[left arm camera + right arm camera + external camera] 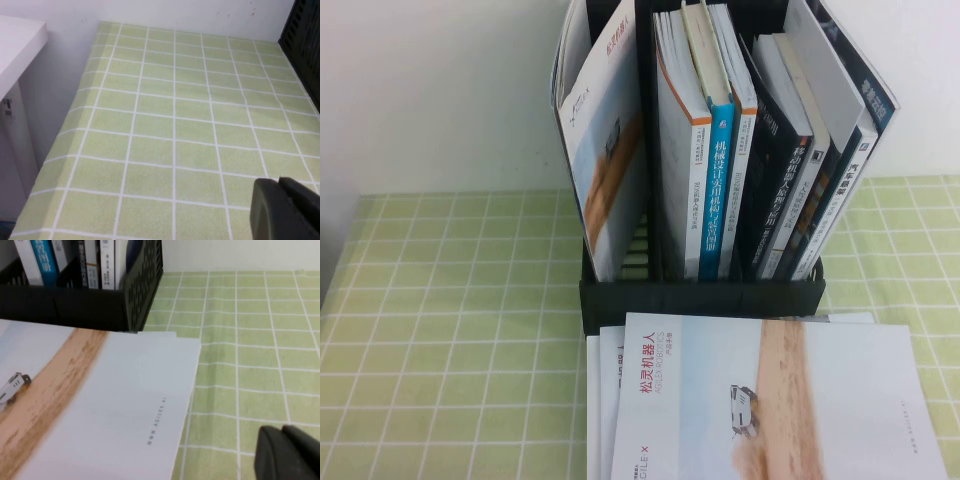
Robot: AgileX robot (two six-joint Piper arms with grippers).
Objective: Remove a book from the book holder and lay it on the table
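The black book holder stands at the back middle of the table. One white-and-pale-blue book leans in its left compartment. Another copy lies flat on top of a small stack on the cloth in front of the holder, also in the right wrist view. Neither gripper shows in the high view. My left gripper is shut and empty over bare cloth left of the holder. My right gripper is shut and empty over the cloth just right of the flat stack.
The middle compartment holds a blue-spined book and white books. The right compartment holds dark books. A white wall runs behind. A white ledge stands at the table's left edge. The holder's side shows in the left wrist view.
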